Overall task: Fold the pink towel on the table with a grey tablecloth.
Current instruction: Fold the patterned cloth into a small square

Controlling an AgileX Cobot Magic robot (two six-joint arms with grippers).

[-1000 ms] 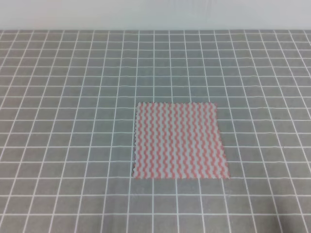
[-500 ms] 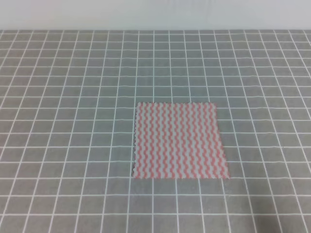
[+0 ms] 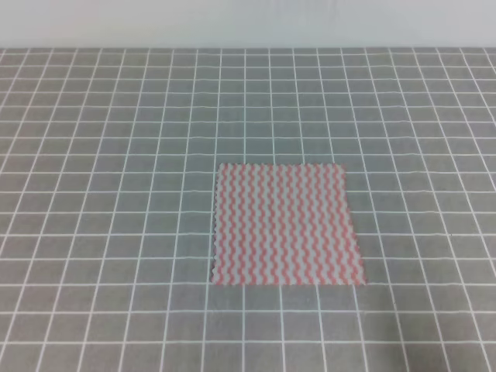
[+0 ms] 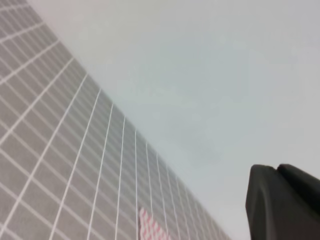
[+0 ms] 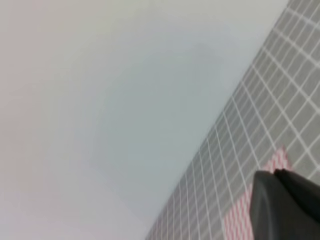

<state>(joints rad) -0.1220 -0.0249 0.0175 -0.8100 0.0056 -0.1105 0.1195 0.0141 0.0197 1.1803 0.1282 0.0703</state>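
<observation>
In the exterior high view, the pink towel (image 3: 287,225) lies flat and unfolded on the table with a grey tablecloth (image 3: 108,194), a little right of the middle and toward the near edge. Its edges run roughly along the white grid lines. No arm or gripper shows in this view, so nothing touches the towel. A pale wall (image 3: 248,22) runs behind the far edge of the table.

In the left wrist view, the camera tilts steeply, and the grid cloth (image 4: 45,165) fills the lower left while the pale wall (image 4: 200,75) fills the rest. A small corner of the towel (image 4: 150,229) peeks in at the bottom edge. A dark part of the left gripper (image 4: 282,202) sits in the lower right corner, well apart from the towel; whether its fingers are released or clenched cannot be told.

In the right wrist view, the wall (image 5: 110,100) takes most of the frame and the grid cloth (image 5: 280,75) runs along the right. Part of the towel (image 5: 240,217) shows at the bottom, just beside the dark body of the right gripper (image 5: 285,205) as framed. The finger state cannot be told here either.
</observation>
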